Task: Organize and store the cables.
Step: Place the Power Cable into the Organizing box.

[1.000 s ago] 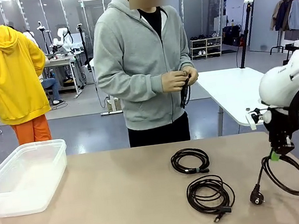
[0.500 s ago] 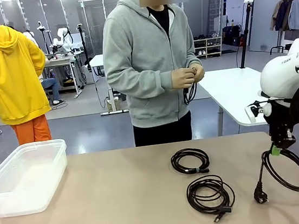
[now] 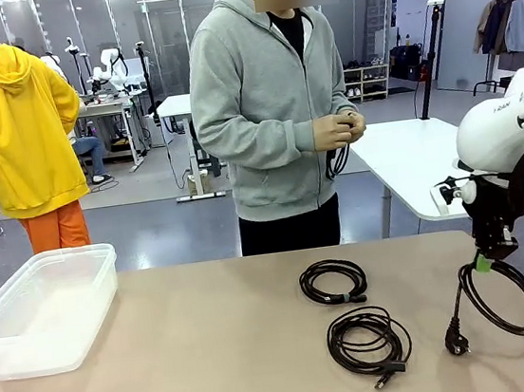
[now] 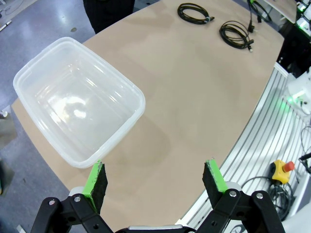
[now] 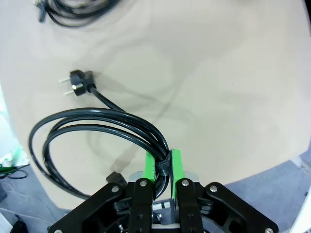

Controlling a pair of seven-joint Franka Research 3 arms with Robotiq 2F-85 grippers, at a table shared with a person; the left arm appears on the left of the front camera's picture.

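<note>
My right gripper (image 3: 484, 264) (image 5: 162, 167) is shut on a coiled black cable (image 3: 500, 301) (image 5: 92, 131), which hangs above the table at the right with its plug (image 3: 454, 345) (image 5: 75, 82) dangling. Two more coiled cables lie on the table: one (image 3: 333, 281) (image 4: 194, 12) mid-table, another (image 3: 367, 338) (image 4: 235, 35) nearer me. The person at the far side holds a further cable (image 3: 337, 160) in both hands. My left gripper (image 4: 154, 177) is open, hovering high over the near table edge beside the clear plastic bin (image 4: 29, 80).
The clear bin (image 3: 98, 264) stands at the table's left end. A white table (image 3: 410, 159) stands behind at the right. A wide stretch of bare tabletop (image 3: 215, 355) lies between the bin and the cables.
My right gripper has lifted the cable slightly; the coil swung. The person stepped to the right while handling their cable.
</note>
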